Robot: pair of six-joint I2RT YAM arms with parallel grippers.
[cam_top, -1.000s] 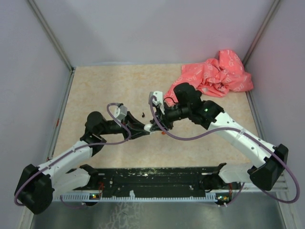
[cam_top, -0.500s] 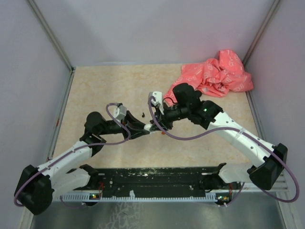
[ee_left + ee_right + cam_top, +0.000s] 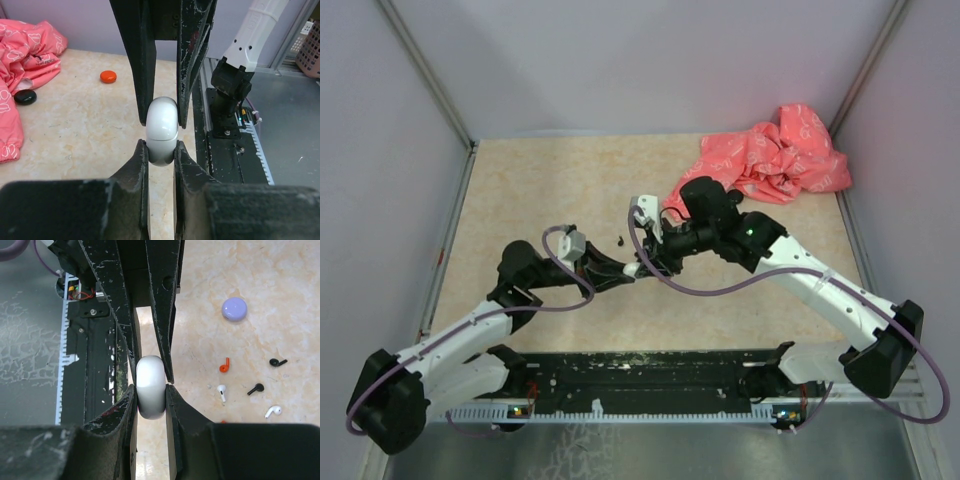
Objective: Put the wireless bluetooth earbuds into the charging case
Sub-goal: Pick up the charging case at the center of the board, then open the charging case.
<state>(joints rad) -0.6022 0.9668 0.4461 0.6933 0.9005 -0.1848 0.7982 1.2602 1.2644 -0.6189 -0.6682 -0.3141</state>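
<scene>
**Partner:** Where's the charging case right now?

**Me:** It's up off the tabletop [image 3: 250, 270], pinched between both of my arms. My left gripper [image 3: 161, 152] is clamped on the lower part of the white charging case [image 3: 161, 131]. My right gripper [image 3: 150, 389] is closed on the same case from the opposite side, so the two pairs of fingers meet nose to nose around it.

**Partner:** Is it open yet?

**Me:** No. My left wrist camera shows a thin seam running across the shell, and it looks shut. My left fingers sit below that line and my right fingers above it. I'd say the step in hand is getting the lid up.

**Partner:** How do you do that cleanly?

**Me:** I'd hold one half firm and let the other arm swing its half along an arc, not pull straight apart. The shell is smooth and rounded, so a straight tug would probably squirt it out of one grip. I can't tell from here which side the hinge is on, so I'd start gently and follow whichever way it gives. I also mustn't squeeze across the seam, since that only presses the lid closed.

**Partner:** And the earbuds?

**Me:** The earbuds [image 3: 221, 392] lie loose on the tabletop, seen past my right fingers: red, black and white pieces scattered near each other, below a purple disc [image 3: 234, 309]. None is in the case. They're tiny, so I'll want the case open and set down steady before I go for one.
</scene>
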